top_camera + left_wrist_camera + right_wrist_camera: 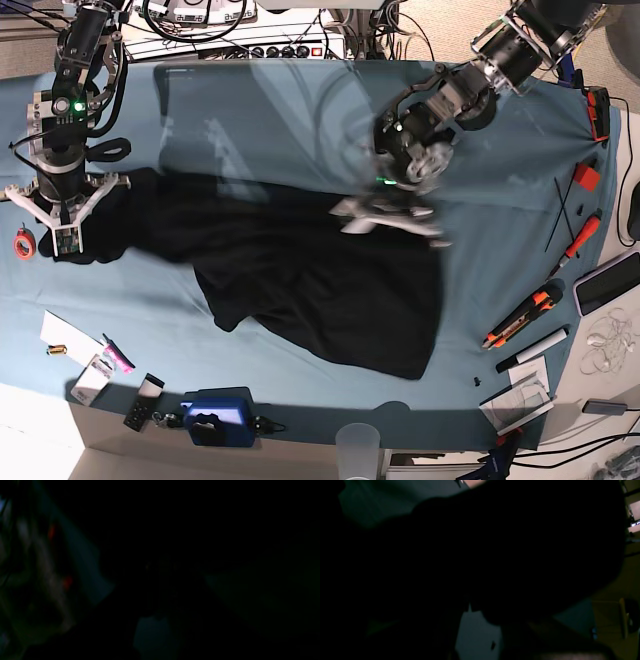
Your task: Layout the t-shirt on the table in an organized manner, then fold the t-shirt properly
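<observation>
The bench (300, 110), covered in teal-blue cloth, fills the base view, and the black t-shirt (320, 280) lies crumpled across its middle, stretching from one claw to the other. Its broad lower part spreads below and between both claws, ending in a loose corner near the bench's front edge.

The right claw (63, 238) slants down at the shirt's far end; its jaws are closed and appear to pinch the dark cloth directly beneath them, where the fabric bunches up. From that wrist camera, black fabric (495, 555) blocks nearly everything.

The left claw (385, 215) is smeared by motion blur over the shirt's upper edge. Its jaws are closed and appear to have cloth caught between them. Its wrist view is almost wholly dark.

Beyond the left claw, toward the bench's edge, lie an orange-handled cutter (520, 315) and a marker (532, 349). Just outside the right claw sits a red tape roll (23, 243).
</observation>
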`<state>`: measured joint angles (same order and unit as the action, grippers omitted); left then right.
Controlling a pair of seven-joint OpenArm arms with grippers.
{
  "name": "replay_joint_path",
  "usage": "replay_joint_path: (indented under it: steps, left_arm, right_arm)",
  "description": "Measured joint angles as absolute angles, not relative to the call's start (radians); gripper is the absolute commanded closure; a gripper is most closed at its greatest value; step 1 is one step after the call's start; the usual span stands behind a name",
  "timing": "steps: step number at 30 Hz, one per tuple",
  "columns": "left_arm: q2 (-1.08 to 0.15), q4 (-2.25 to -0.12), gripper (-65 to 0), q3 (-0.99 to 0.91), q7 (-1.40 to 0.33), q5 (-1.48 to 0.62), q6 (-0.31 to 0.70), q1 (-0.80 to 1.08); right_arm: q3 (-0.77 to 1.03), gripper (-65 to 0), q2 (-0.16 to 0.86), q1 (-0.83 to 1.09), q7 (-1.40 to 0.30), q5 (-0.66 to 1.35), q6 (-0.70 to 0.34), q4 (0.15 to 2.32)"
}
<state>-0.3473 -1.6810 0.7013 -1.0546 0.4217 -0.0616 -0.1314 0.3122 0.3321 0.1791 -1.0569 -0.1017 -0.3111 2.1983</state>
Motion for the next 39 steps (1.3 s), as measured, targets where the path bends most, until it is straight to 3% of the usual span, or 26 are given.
replay_joint_path:
  steps: [8, 17, 20, 26, 31, 39]
  left_arm:
    - [-0.336, -1.793, 0.0, 0.607, -1.037, 0.456, -0.063, -0.257]
    - [-0.336, -1.772, 0.0, 0.310, -0.888, 0.103, 0.077, -0.505]
    - [-0.336, -1.705, 0.0, 0.284, -0.874, -0.001, 0.109, -0.607]
    - [-0.321, -1.489, 0.0, 0.286, -0.777, -0.048, 0.136, -0.751]
    - [-0.320, -1.317, 0.0, 0.286, -0.738, -0.047, 0.160, -0.908]
    - [-0.322, -1.094, 0.0, 0.286, -0.698, -0.042, 0.204, -1.115]
  right_arm:
    - [0.311, 0.0, 0.371, 0.003, -1.000, 0.012, -0.313, 2.191]
    - [0.308, 0.0, 0.447, -0.382, -0.937, 0.172, -0.366, 1.932]
    - [0.309, 0.0, 0.447, -0.529, -0.926, 0.199, -0.380, 1.777]
    - [0.301, 0.0, 0.445, -0.763, -0.929, 0.282, -0.519, 1.491]
    - [0.208, 0.0, 0.447, -0.930, -0.900, 0.278, -0.527, 1.304]
    - [-0.057, 0.0, 0.448, -1.152, -0.677, 0.196, -0.501, 1.046]
